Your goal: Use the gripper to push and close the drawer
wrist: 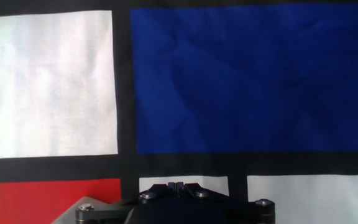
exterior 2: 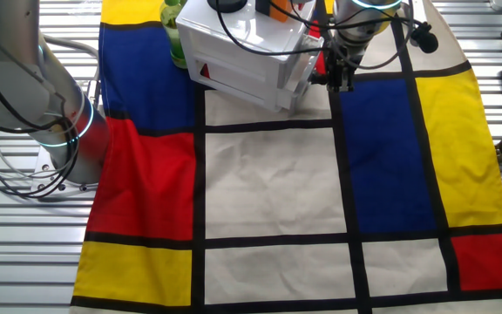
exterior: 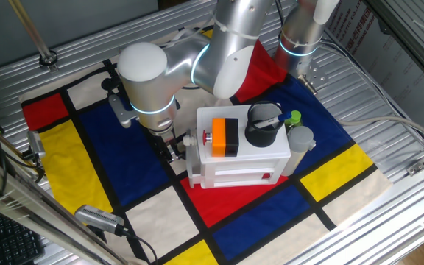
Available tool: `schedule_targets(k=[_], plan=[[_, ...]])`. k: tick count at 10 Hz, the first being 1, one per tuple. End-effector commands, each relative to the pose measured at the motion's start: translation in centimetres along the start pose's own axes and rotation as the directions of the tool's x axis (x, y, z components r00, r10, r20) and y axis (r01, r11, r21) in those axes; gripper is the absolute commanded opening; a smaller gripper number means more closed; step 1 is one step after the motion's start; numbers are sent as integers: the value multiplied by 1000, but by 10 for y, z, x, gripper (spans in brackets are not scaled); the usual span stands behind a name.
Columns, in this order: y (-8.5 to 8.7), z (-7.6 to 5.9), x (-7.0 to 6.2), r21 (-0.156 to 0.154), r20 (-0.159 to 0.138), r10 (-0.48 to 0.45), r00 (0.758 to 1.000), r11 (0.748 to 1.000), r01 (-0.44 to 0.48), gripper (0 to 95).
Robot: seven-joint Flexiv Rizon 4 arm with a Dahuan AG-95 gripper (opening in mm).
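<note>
White plastic drawer [exterior: 191, 157] is sitting almost all the way inside the small cabinet [exterior: 243, 158], at its knob end, so the pushing looks nearly done. The end effector [exterior: 169, 146] is hanging right beside that end of the cabinet, fingers pressed together, holding nothing. I cannot tell if it is touching.
</note>
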State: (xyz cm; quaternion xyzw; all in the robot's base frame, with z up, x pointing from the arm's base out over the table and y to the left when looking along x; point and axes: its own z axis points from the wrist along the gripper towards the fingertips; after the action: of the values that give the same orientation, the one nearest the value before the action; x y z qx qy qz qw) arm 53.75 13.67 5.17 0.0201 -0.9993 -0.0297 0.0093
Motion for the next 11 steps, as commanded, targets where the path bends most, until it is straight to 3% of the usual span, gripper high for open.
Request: schedule_targets(k=[1, 11], plan=[[1, 0, 0, -2, -2, 0, 1000, 1000, 0, 0], [2, 1, 7, -15, -7, -2, 1000, 1000, 1, 0]])
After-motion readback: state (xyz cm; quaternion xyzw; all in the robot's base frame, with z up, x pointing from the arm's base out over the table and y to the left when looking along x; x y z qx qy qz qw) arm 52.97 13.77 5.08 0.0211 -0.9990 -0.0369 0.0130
